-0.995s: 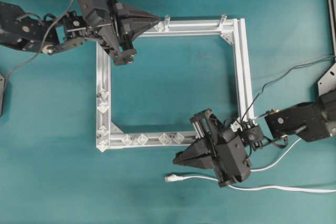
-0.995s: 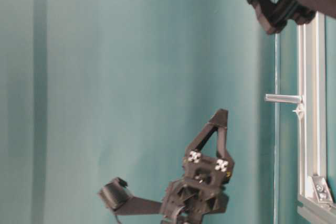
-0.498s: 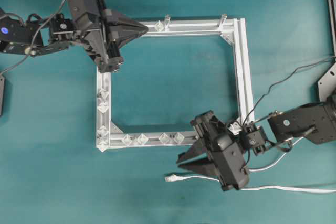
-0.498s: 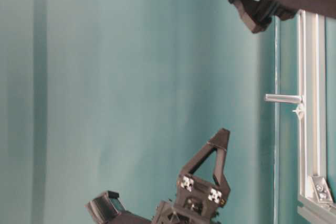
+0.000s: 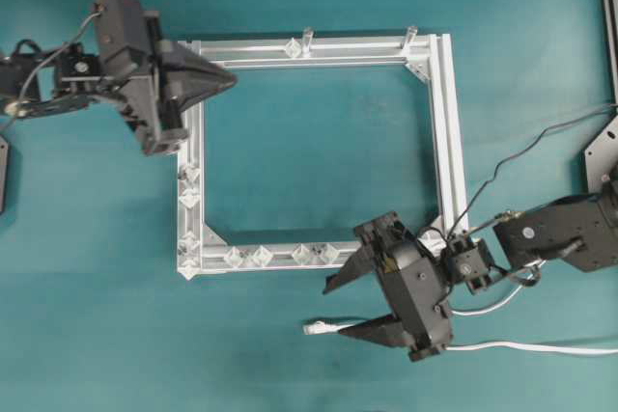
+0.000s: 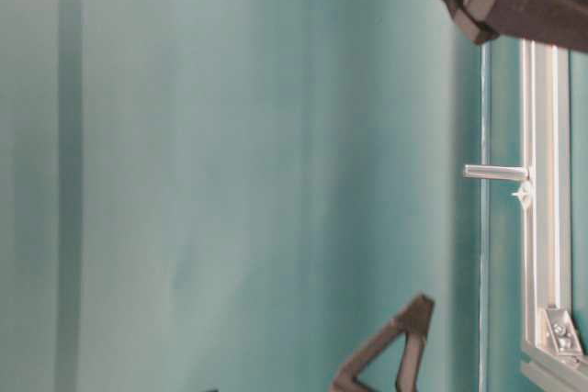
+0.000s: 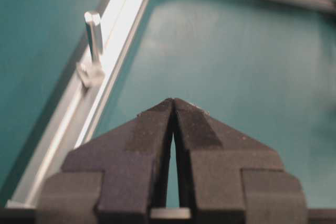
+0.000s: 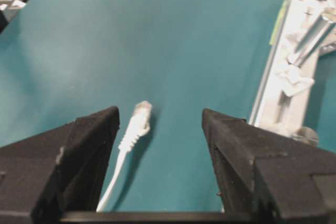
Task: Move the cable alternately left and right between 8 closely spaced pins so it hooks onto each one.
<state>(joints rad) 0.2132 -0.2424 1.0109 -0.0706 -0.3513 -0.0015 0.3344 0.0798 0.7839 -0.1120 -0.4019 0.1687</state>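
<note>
The white cable (image 5: 502, 345) lies on the teal table below the frame, its plug (image 5: 314, 328) pointing left. My right gripper (image 5: 336, 311) is open just over the plug end. In the right wrist view the plug (image 8: 139, 119) lies between the fingers, close to the left finger (image 8: 89, 140), with nothing gripped. The pins (image 5: 261, 256) sit in pairs on the bottom rail and on the left rail (image 5: 190, 186); some show at the right edge (image 8: 294, 74). My left gripper (image 5: 230, 77) is shut and empty, over the frame's top-left corner (image 7: 173, 100).
The square aluminium frame (image 5: 449, 123) lies mid-table. Two grey posts (image 5: 308, 39) (image 5: 410, 38) stand on its top rail; one post (image 7: 94, 32) shows ahead-left of the left gripper. A black wire (image 5: 521, 147) arcs beside the right rail. A dark fixture (image 5: 603, 142) sits at the right edge.
My right gripper went from shut to wide open and turned its tips over the cable's plug. The left arm drew back to the left along the top rail, still shut.
</note>
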